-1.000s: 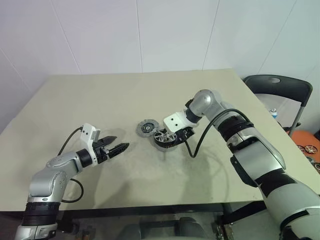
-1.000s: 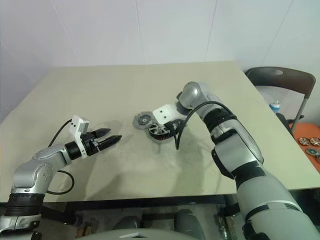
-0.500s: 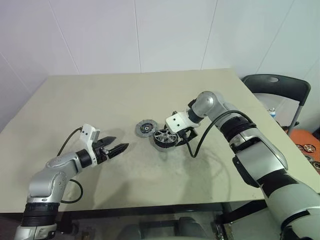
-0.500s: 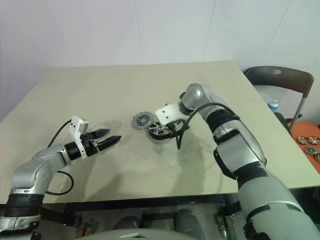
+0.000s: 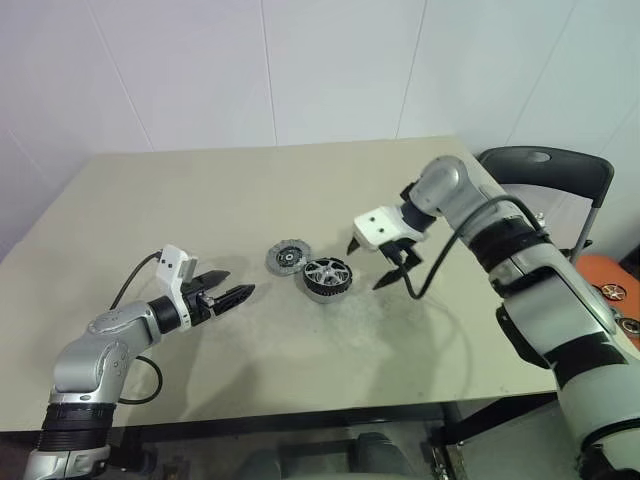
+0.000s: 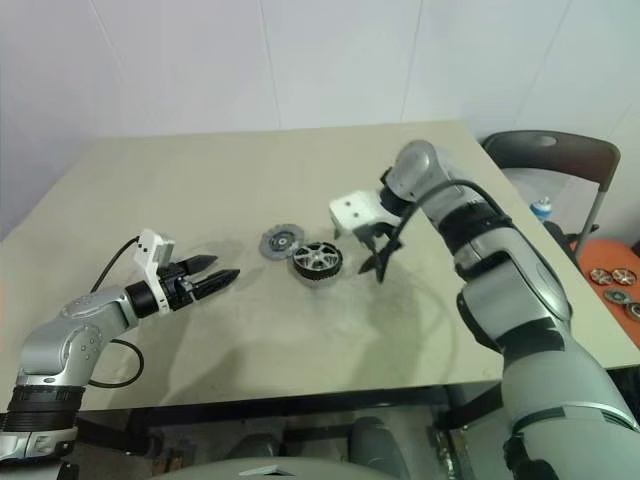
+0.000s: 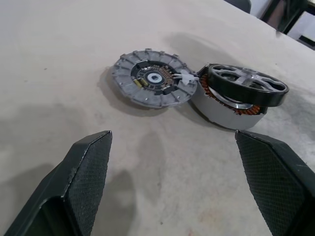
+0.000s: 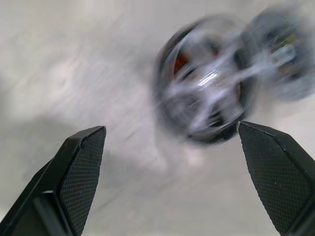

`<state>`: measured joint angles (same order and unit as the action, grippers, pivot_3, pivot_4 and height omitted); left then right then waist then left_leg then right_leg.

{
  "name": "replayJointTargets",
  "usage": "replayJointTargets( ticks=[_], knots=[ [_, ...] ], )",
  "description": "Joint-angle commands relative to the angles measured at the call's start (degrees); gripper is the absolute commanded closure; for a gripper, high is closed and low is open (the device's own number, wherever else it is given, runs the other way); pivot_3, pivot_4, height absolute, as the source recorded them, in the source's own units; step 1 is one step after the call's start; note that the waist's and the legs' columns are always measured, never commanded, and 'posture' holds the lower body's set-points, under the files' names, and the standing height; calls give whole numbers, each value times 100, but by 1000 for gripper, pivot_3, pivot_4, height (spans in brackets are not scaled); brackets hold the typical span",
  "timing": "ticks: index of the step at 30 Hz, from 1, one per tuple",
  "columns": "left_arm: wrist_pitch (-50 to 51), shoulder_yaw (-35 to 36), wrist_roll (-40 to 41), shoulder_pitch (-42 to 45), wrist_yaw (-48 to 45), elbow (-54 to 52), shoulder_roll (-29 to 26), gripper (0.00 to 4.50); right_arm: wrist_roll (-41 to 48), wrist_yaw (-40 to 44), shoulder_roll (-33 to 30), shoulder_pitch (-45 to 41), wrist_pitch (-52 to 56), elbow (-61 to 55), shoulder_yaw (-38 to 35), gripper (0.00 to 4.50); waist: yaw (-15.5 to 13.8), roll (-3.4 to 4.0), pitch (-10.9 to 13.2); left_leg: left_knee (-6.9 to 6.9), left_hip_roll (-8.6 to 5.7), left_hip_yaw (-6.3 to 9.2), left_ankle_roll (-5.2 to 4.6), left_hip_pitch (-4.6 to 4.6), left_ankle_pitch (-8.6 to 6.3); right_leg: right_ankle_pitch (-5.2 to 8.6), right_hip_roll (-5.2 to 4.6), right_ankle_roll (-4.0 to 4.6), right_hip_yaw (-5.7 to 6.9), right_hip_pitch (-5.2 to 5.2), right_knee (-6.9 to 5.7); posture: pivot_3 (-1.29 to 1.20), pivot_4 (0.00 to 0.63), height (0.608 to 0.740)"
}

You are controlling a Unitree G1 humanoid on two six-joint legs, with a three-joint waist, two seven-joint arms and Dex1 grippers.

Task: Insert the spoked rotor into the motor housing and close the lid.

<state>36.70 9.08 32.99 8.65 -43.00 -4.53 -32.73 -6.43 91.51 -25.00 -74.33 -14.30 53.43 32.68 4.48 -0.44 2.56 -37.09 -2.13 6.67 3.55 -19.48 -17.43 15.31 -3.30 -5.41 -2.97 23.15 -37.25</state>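
rotor [image 5: 328, 270]: you're seeing it sitting tilted on the housing [image 7: 231, 107]
lid [image 5: 286, 258]: lying just left, touching
right end effector [image 5: 382, 262]: hovering nearer, wide open, empty
left end effector [image 5: 232, 296]: gaping, empty

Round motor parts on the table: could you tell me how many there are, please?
3. The lid lies flat, nearest the left pincer. The motor housing touches its side, and the spoked rotor sits tilted on the housing. Smaller parts may be hidden.
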Motion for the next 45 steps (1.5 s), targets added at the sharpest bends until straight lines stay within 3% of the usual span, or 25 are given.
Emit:
replayJointTargets(
  ticks=[1, 9, 45],
  knots=[
    [-94, 61, 2, 105, -25, -65, 16, 244, -84, -256, 287, -478, -94, 323, -298, 40, -40, -5, -3, 0, 0, 2, 0, 0, 0, 0, 0, 0, 1, 0, 0, 0, 0, 740],
    [-111, 57, -19, 47, 48, -169, 104, 244, -515, -712, 854, -281, -445, 701, -330, 40, -97, -19, -12, -3, -15, 4, -1, -8, -1, 0, -20, 0, 5, -4, 11, 0, 0, 740],
    [-145, 102, -15, -224, 98, -267, 134, 244, -892, -1151, 919, 426, -777, 661, -434, 40, -44, -16, -10, -1, -11, 4, 0, -4, 0, 0, -13, 0, 5, -1, 3, 0, 0, 740]
  ],
)
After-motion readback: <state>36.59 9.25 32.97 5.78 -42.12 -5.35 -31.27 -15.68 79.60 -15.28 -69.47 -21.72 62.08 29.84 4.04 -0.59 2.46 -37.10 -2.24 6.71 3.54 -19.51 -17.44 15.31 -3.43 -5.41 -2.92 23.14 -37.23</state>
